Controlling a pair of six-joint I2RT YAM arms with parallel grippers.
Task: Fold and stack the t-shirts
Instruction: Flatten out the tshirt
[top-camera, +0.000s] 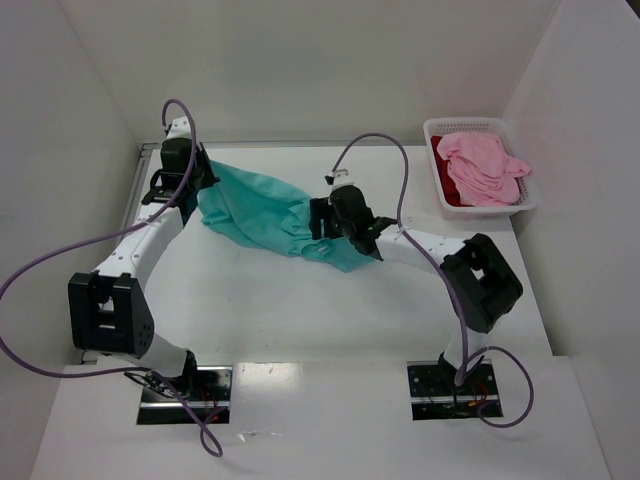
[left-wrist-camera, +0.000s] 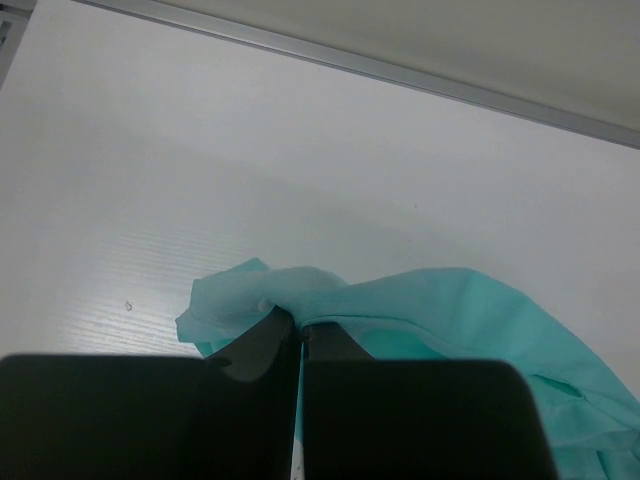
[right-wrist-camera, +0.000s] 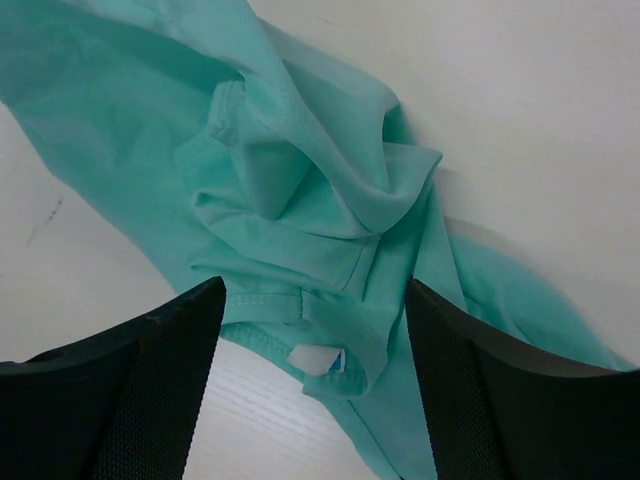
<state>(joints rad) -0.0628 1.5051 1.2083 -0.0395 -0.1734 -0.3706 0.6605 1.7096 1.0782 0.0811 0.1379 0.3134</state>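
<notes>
**Left arm pinching the teal shirt, right arm open over its collar**

From the overhead camera I see the teal shirt (top-camera: 265, 212) lying as a crumpled band across the far half of the table (top-camera: 300, 310). It runs from the far-left corner toward the middle.

The left gripper (left-wrist-camera: 298, 325) is at the far-left end of the cloth. On its wrist camera the two fingers are pressed together with a bunched edge of the teal shirt caught at their tips, so I read it as clamped on the shirt.

The right gripper (right-wrist-camera: 315, 290) is at the other end, near the table's centre. Its jaws are spread wide with nothing between them. Its camera shows the rumpled collar area between the two fingers, with a small white label (right-wrist-camera: 320, 360) showing. I can't tell whether the fingertips touch the cloth.

The white basket (top-camera: 432, 128) sits at the far-right corner. The pink shirt (top-camera: 485, 165) is heaped in it, spilling over the rim, on top of the dark red shirt (top-camera: 452, 190).
</notes>
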